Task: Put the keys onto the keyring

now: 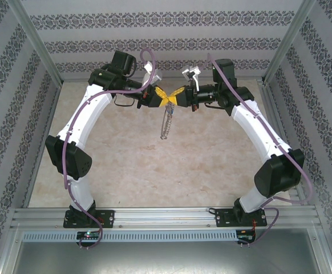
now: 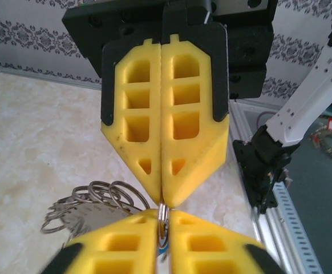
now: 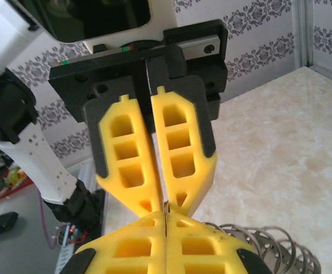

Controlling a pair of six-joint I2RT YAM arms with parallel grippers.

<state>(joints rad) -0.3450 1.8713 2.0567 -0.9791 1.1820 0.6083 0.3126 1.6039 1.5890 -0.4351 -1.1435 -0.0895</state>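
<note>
Patterned wallpaper (image 1: 166,43) boxes in a pale marbled bench (image 1: 114,165). Above the bench's far middle the two arms meet tip to tip, and the keyring (image 1: 166,123) dangles from where they meet, its silver pieces bunched beside the left fingers (image 2: 120,248). The left hand (image 2: 164,224) is all but closed, nipping one silver loop of the keyring. Deep between its fingers shows a blue sliver, probably the key (image 2: 163,244). The right hand (image 2: 165,197) is pressed fully closed, tips touching that loop's top.
</note>
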